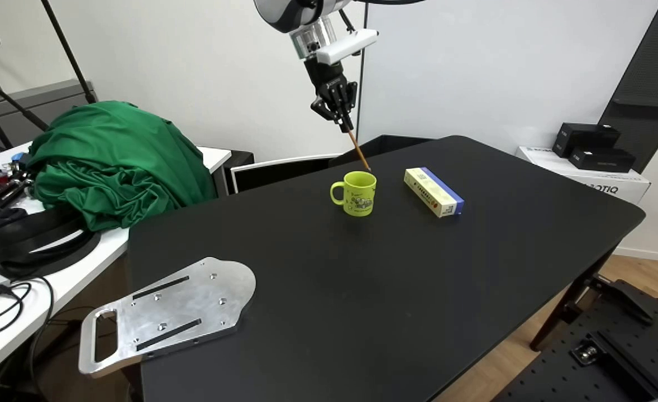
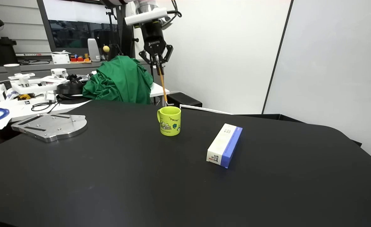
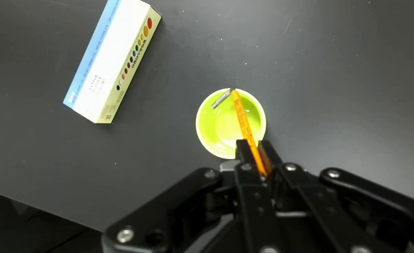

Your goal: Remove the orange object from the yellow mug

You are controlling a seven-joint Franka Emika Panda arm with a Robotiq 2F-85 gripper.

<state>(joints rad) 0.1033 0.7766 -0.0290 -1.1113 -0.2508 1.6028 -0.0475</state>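
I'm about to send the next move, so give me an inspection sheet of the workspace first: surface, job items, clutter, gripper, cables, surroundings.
Surface: matte black table, with pale specks in the wrist view.
Job items: thin orange stick, its bent grey metal end apparently just above the upright yellow-green cylindrical mug.
Clutter: cream-and-blue rectangular box; slotted silver metal plate, overhanging the table's edge.
Gripper: black two-finger gripper, shut on the stick.
Cables: looped black cable above the gripper; more on the white side table.
Surroundings: crumpled green cloth on that side table; white wall behind.
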